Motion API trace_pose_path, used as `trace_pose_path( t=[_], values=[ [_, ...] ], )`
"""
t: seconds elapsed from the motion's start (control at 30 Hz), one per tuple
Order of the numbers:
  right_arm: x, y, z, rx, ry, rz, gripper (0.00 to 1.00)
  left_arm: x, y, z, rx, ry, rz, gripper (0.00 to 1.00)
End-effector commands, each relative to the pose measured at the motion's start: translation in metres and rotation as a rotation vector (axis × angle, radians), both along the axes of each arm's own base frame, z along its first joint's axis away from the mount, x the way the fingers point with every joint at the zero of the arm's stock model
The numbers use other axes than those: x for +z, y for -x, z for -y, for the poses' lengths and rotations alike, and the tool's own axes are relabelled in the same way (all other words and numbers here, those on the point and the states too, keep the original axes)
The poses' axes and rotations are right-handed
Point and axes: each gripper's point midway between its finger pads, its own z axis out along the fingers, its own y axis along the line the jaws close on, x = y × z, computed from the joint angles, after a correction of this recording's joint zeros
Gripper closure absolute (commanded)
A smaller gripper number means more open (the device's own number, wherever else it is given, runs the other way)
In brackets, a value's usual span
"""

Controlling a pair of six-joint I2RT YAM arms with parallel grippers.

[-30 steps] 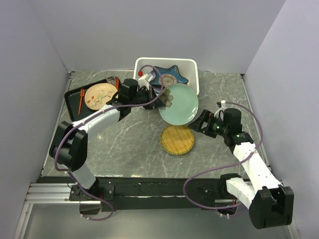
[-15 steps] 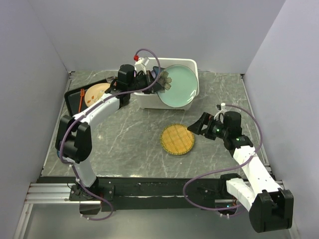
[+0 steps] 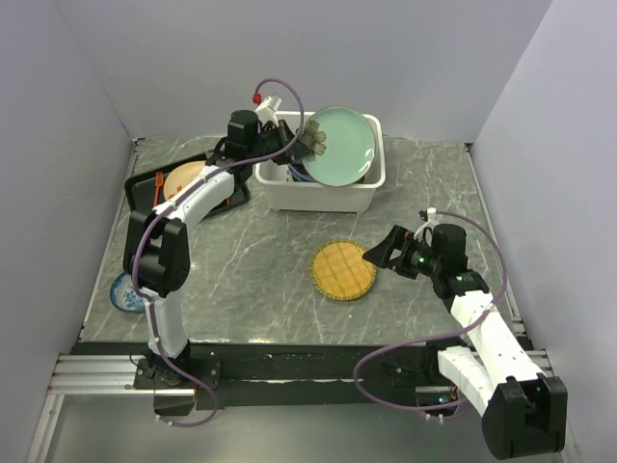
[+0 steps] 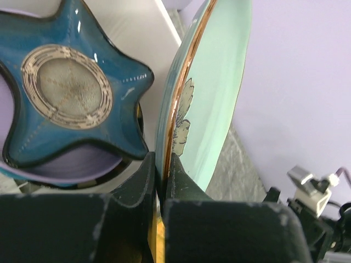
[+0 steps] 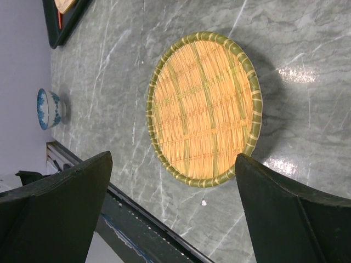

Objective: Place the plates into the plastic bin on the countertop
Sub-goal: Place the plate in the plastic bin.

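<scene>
my left gripper (image 3: pixel 312 146) pinches the pale green plate (image 3: pixel 342 147) by its rim, tilted over the plastic bin (image 3: pixel 323 196) at upper centre; dropped this steep, it could crack against the star plate (image 4: pixel 66 93).

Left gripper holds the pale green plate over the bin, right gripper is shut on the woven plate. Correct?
One part is wrong. The left gripper does hold the pale green plate over the plastic bin, but the right gripper is open, not shut on the woven plate. The right wrist view shows its fingers spread wide, with that plate lying flat on the countertop.
</scene>
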Motion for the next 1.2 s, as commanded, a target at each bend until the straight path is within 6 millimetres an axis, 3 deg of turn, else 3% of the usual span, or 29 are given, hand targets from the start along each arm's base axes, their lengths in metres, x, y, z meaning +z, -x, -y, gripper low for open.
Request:
trace_pose_path(
  t=[0.0,0.27,0.6,0.9,1.17],
  values=[
    [0.007,-0.009,0.001,-0.004,0.001,0.046,0.0,0.076,-0.017,-0.001,-0.006,0.156,0.134,0.99],
    [0.006,-0.014,-0.001,0.003,-0.006,0.044,0.0,0.074,-0.044,-0.011,0.025,0.196,0.105,0.99],
    [0.0,-0.013,-0.001,-0.001,-0.008,0.025,0.0,0.042,-0.076,-0.022,0.067,0.201,0.014,0.99],
    [-0.005,-0.012,0.0,-0.005,-0.006,0.009,0.0,0.02,-0.087,-0.02,0.051,0.202,-0.046,0.99],
    [-0.008,-0.011,0.001,-0.011,0.002,-0.002,0.0,0.001,-0.084,-0.017,0.028,0.183,-0.098,0.99]
  ],
)
